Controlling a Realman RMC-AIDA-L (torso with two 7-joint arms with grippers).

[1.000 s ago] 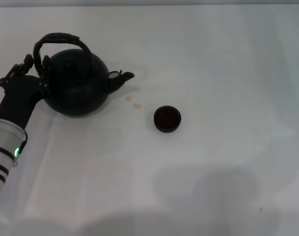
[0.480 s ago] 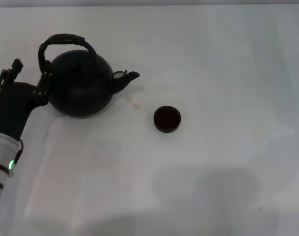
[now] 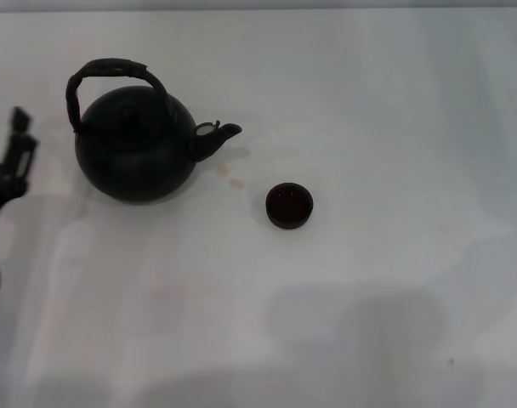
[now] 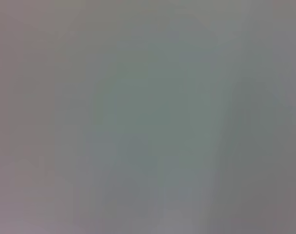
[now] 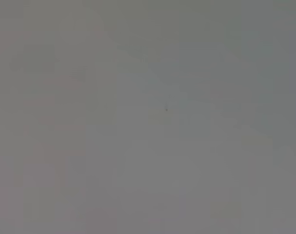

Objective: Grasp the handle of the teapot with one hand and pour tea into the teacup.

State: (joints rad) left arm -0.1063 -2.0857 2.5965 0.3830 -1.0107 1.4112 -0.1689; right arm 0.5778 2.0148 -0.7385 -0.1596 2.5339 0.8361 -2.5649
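Observation:
The matte-black teapot (image 3: 135, 151) stands upright on the white table at the back left, its short spout (image 3: 218, 136) pointing right toward the teacup. Its arched black handle (image 3: 111, 71) loops over the lid, and nothing is holding it. The small dark teacup (image 3: 289, 205) sits to the right of the teapot and a little nearer to me. My left gripper (image 3: 14, 151) is at the far left edge of the head view, partly cut off, well apart from the teapot. Both wrist views show only blank pale surface. The right arm is out of view.
Two small tan spots (image 3: 230, 176) mark the white table (image 3: 386, 127) between the spout and the cup. Soft shadows lie across the table's near edge.
My left gripper has drawn back to the left, away from the teapot, and is now mostly out of the frame. The teapot has settled slightly to the right and stands alone.

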